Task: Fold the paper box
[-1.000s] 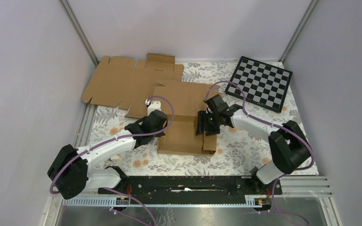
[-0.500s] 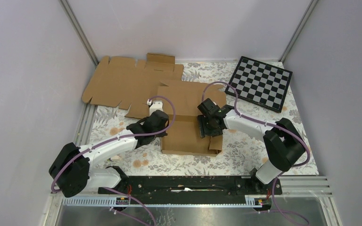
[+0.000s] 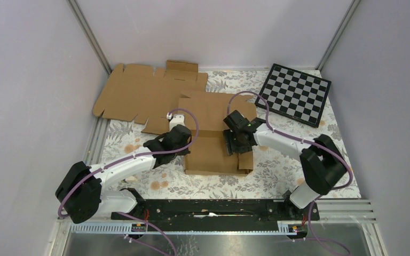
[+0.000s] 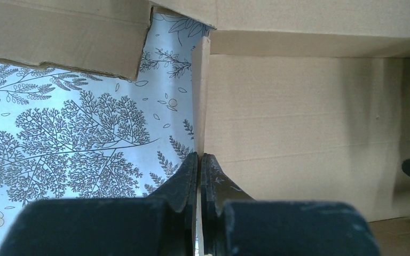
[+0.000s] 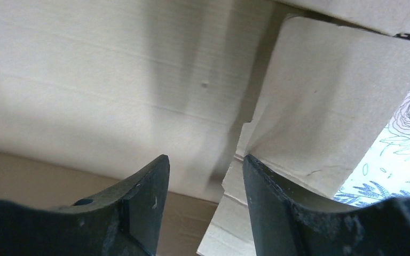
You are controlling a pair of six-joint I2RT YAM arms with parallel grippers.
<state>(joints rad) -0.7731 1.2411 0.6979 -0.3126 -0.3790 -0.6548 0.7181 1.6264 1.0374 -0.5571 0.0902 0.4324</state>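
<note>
Surface [image 3: 277, 170]: floral print, carries everything.

Sheet [image 3: 133, 93]: flat cardboard, back left.

Box [image 3: 213, 152]: mid-surface, between the two grippers. It is partly formed, with a flat floor near the arms. The rear panel reaches back to the sheet's near right edge. The left wall stands upright, and a side flap is raised at the right.

Checkerboard [image 3: 296, 95]: back right, apart from the box.

Left gripper [image 4: 199, 160]: at the box's left side. Its fingers are pinched almost together on the thin top edge of the upright left wall, so the cardboard runs between them.

Right gripper [image 5: 205, 162]: over the box's right side, jaws moderately apart and holding nothing. The raised side flap lies just behind the right-hand finger [image 5: 277, 197]. Cannot tell whether they touch.
</note>
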